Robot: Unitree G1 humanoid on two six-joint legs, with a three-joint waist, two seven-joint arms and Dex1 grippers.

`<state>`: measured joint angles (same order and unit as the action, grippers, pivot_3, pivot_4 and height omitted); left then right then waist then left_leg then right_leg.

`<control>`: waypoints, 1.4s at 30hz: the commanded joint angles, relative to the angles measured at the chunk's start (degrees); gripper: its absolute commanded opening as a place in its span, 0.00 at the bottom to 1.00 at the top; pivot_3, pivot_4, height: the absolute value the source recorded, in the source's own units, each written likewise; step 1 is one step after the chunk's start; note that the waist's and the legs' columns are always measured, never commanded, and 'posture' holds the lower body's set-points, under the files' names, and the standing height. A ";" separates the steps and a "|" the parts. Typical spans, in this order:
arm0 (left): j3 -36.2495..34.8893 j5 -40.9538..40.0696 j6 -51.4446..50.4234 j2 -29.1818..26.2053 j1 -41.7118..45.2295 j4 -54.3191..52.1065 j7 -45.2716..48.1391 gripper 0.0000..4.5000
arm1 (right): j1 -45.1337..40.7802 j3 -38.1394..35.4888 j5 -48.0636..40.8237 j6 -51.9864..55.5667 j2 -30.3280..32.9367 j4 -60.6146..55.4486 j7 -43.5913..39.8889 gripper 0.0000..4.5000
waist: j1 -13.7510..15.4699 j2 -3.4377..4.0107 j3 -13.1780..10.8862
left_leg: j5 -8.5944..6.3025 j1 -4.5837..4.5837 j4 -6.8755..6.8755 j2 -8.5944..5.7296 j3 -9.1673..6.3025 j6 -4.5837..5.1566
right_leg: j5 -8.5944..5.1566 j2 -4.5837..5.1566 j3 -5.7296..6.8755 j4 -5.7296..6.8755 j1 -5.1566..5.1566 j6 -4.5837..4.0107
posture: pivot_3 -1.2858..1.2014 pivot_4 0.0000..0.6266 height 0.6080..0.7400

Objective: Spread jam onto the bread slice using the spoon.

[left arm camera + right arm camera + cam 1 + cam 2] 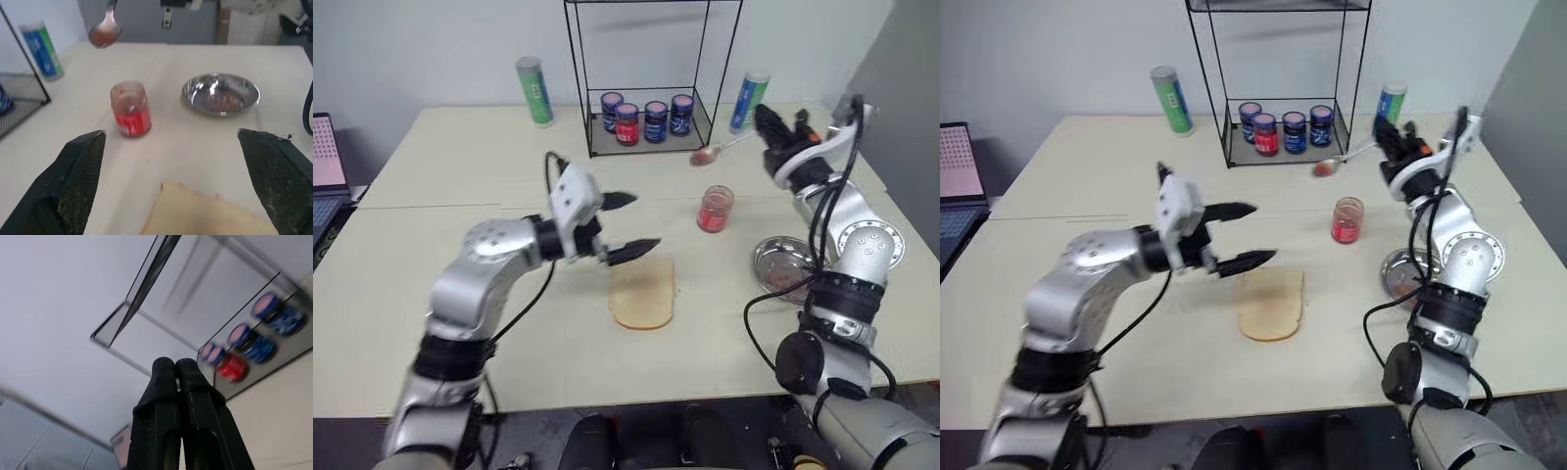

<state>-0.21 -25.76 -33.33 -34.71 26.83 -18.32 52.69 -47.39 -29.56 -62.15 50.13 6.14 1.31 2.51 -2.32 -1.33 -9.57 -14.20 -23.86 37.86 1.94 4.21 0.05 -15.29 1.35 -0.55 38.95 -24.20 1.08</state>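
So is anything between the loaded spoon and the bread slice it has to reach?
Nothing visible blocks it. The spoon, held by the right gripper, hangs above the table beyond the jam jar. The jar stands roughly along the line to the bread slice, but below the spoon. The open left gripper hovers at the bread's left edge.

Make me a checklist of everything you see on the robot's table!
Surface: pale table, two boards joined.
Job's things: bread slice flat near the front; jam in an open glass jar; spoon with a red blob, raised above the table.
Clutter: round steel dish; wire rack holding four dark-lidded jars; two tubes.
Grippers: left claw open, above the bread's left edge; right claw shut on the spoon.
Cables: black ones along both arms.
Surroundings: laptop, grey wall.
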 commanded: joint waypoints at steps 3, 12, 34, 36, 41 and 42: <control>-10.59 -10.30 -7.64 -6.03 -14.58 -14.76 -0.18 1.00 | 7.05 8.55 -2.24 4.13 -2.50 -10.78 1.08 0.01 | 0.11 -0.01 0.01 | -0.01 0.01 0.00 -0.04 0.01 0.00 | 0.00 0.06 -0.04 -0.05 0.03 0.00 | 0.52 0.24 1.00; -13.30 -8.26 -4.43 -6.68 -35.62 -22.07 -3.65 1.00 | 15.76 24.41 12.13 -2.30 -0.03 -11.88 -9.00 0.01 | 0.72 -0.12 0.05 | -0.01 0.08 0.05 -0.18 -0.13 0.01 | -0.01 0.18 0.14 -0.06 0.14 -0.01 | 0.52 0.24 1.00; -13.18 -7.33 0.28 -6.48 -38.23 -18.27 -6.23 1.00 | 21.46 33.15 31.98 -13.16 10.20 -13.68 -23.89 0.01 | 0.80 -0.19 0.09 | -0.01 0.06 0.07 -0.16 -0.16 0.02 | -0.02 0.14 0.19 -0.08 0.12 -0.08 | 0.52 0.24 1.00; -13.09 -7.29 0.49 -6.94 -37.03 -17.27 -6.00 1.00 | 20.78 31.79 30.73 -11.60 10.89 -14.30 -24.07 0.01 | 0.87 -0.21 0.10 | -0.01 0.06 0.07 -0.18 -0.16 0.02 | -0.02 0.14 0.19 -0.08 0.12 -0.08 | 0.52 0.24 1.00; -12.64 -7.61 0.33 -7.69 -34.82 -16.58 -5.22 1.00 | 18.18 28.93 26.30 -6.34 8.63 -15.80 -22.02 0.01 | 0.76 -0.24 0.11 | -0.01 0.05 0.07 -0.17 -0.17 0.02 | -0.02 0.14 0.20 -0.08 0.13 -0.08 | 0.52 0.24 1.00; -12.60 -7.66 0.19 -7.74 -34.36 -16.49 -5.19 1.00 | 17.68 28.23 25.14 -5.18 7.76 -15.89 -21.45 0.01 | 0.73 -0.24 0.11 | -0.01 0.05 0.06 -0.16 -0.17 0.02 | -0.02 0.14 0.20 -0.08 0.12 -0.08 | 0.52 0.24 1.00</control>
<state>-12.11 -32.72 -34.24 -41.75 -8.50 -34.57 46.97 -27.83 1.01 -33.79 43.01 15.18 -11.37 -20.05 -1.59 -1.56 -9.46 -14.22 -23.82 37.92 1.80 4.04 0.07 -15.31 1.47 -0.36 38.87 -24.08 1.00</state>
